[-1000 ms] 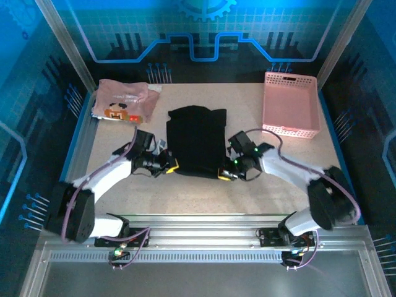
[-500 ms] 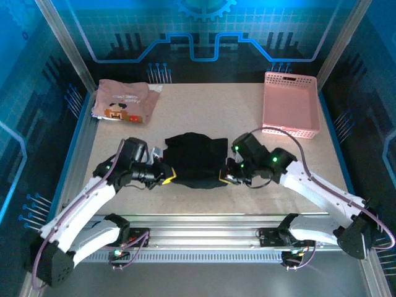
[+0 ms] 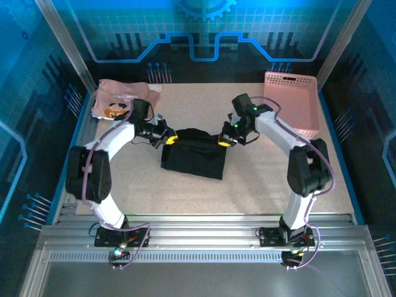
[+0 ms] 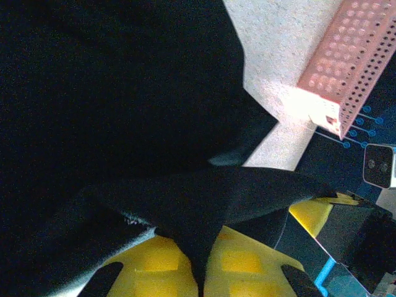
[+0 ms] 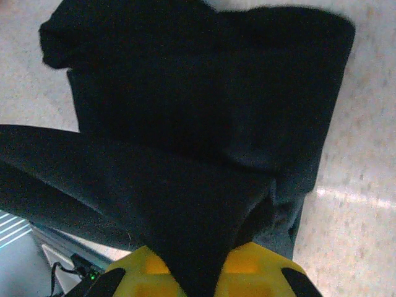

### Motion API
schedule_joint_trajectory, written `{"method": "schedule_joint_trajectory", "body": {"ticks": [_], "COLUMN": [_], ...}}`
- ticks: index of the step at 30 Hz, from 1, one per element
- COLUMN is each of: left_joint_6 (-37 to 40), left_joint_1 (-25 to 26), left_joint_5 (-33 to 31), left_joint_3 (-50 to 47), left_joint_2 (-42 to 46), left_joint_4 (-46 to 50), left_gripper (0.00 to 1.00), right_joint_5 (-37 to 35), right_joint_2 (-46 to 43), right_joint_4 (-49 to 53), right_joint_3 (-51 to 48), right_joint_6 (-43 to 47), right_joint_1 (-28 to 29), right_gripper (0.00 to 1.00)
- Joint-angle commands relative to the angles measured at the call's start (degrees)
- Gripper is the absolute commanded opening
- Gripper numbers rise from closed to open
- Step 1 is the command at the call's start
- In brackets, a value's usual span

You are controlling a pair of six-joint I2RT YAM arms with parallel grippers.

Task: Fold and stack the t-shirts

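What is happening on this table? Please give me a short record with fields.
Black t-shirt: middle of the table, partly folded
Left claw: shut on the shirt's far left corner
Right claw: shut on the shirt's far right corner
Pink printed t-shirt: far-left corner, apart from the black one
Pink basket: far right, looks empty
Stacking: not yet done
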State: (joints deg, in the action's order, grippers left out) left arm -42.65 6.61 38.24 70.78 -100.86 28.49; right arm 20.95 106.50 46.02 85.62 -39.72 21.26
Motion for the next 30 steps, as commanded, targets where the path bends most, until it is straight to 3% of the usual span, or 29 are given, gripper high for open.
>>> {"method": "schedule_joint_trajectory", "body": {"ticks": [1, 2, 5, 7, 10, 14, 16, 22, 26, 30], "left_joint_6": [3.5, 3.2, 1.1, 0.0, 0.9, 11.0, 18.0, 31.3, 30.0, 30.8], "left_joint_1": [-2.4, -2.5, -2.9, -3.5, -5.5, -7.7, -7.8, -7.8, -7.1, -3.7], "left_joint_5": [0.5, 0.7, 0.7, -0.1, -4.3, -9.5, -9.5, -9.5, -8.3, -10.6], "left_joint_3": [7.3, 9.7, 17.7, 22.4, 26.5, 24.6, 19.6, -3.4, -12.1, -11.7], "left_joint_2": [-9.5, -11.5, -14.8, -13.6, -7.6, 4.0, 9.5, 18.6, 17.7, 11.6], "left_joint_4": [0.3, -0.1, -0.7, -1.0, 1.1, 8.6, 10.6, 10.4, 2.3, -0.3], "left_gripper": [0.09, 0.17, 0.49, 0.60, 0.69, 0.97, 0.99, 0.99, 0.99, 0.99], "right_joint_5": [-0.8, -1.2, -1.0, -2.1, -4.2, -5.6, -4.9, -5.6, -4.8, -5.3], "right_joint_2": [8.9, 10.7, 14.4, 14.6, 10.9, -2.2, -10.4, -30.8, -34.1, -33.6], "right_joint_4": [5.2, 4.9, 4.8, 7.0, 11.2, 12.1, 9.4, -4.0, -9.8, -13.6], "right_joint_3": [7.1, 8.8, 17.2, 23.4, 30.3, 23.7, 14.9, -15.3, -26.0, -30.4], "right_joint_6": [4.0, 3.6, 3.2, 4.1, 8.2, 14.1, 16.0, 11.5, 7.6, 5.1], "right_joint_1": [-3.2, -3.8, -6.1, -7.0, -7.5, -6.5, -5.0, 0.7, 3.2, 5.2], "right_gripper": [0.07, 0.12, 0.43, 0.57, 0.68, 0.83, 1.00, 1.00, 1.00, 1.00]}}
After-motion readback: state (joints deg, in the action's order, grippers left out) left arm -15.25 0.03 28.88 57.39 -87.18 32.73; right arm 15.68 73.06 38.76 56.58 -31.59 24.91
